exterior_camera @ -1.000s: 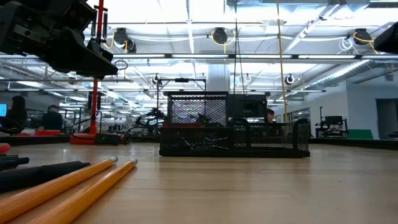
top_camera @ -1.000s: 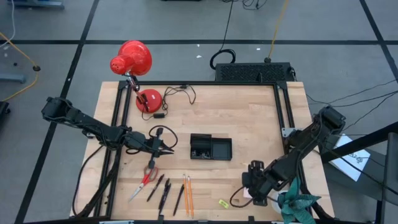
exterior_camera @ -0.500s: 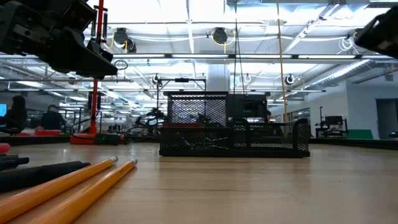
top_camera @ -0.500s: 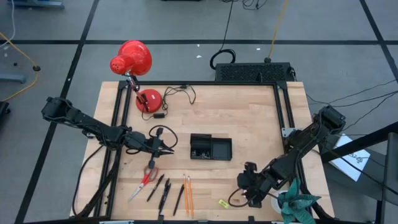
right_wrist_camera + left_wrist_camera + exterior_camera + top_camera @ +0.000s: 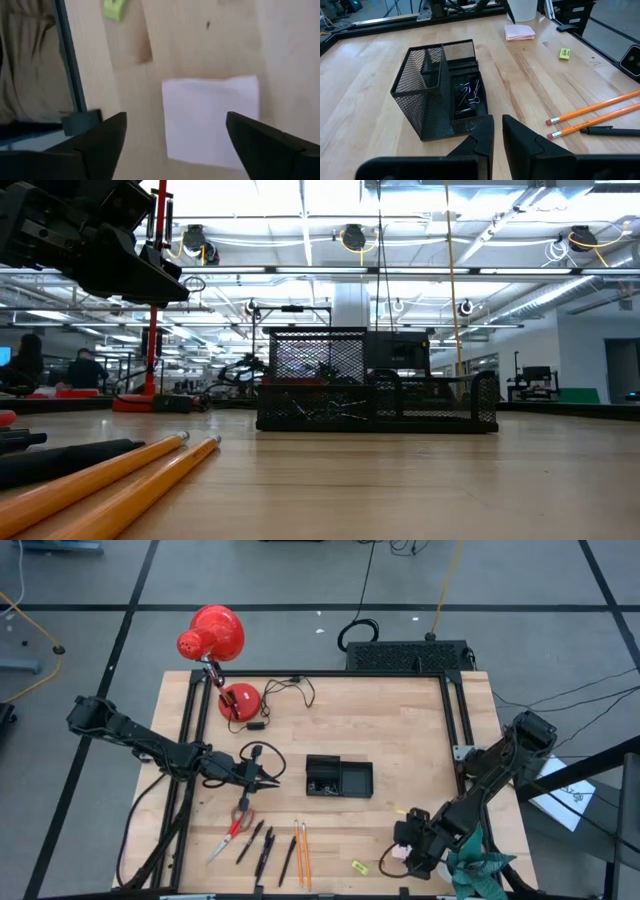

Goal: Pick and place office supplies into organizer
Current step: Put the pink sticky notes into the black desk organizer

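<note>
The black mesh organizer (image 5: 338, 777) stands mid-table, with binder clips (image 5: 467, 97) in a low compartment. My left gripper (image 5: 268, 780) hovers just left of it, shut and empty, pointing at it (image 5: 497, 135). My right gripper (image 5: 408, 852) is open at the near right, above the pale sticky-note pad (image 5: 210, 120); its fingers stand on either side of the pad without showing touch. The small yellow piece (image 5: 360, 866) lies left of the pad. Red-handled scissors (image 5: 233, 830), black pens (image 5: 262, 845) and orange pencils (image 5: 302, 850) lie flat near the front edge.
A red desk lamp (image 5: 215, 635) stands on its base (image 5: 238, 700) at the far left with a cable beside it. A larger black box (image 5: 405, 655) sits behind the table. A green plant (image 5: 480, 870) stands at the near right corner. A black frame runs around the table.
My right gripper has swung a little toward the table's left edge, then back toward the right and near edge, staying open over the pad.
</note>
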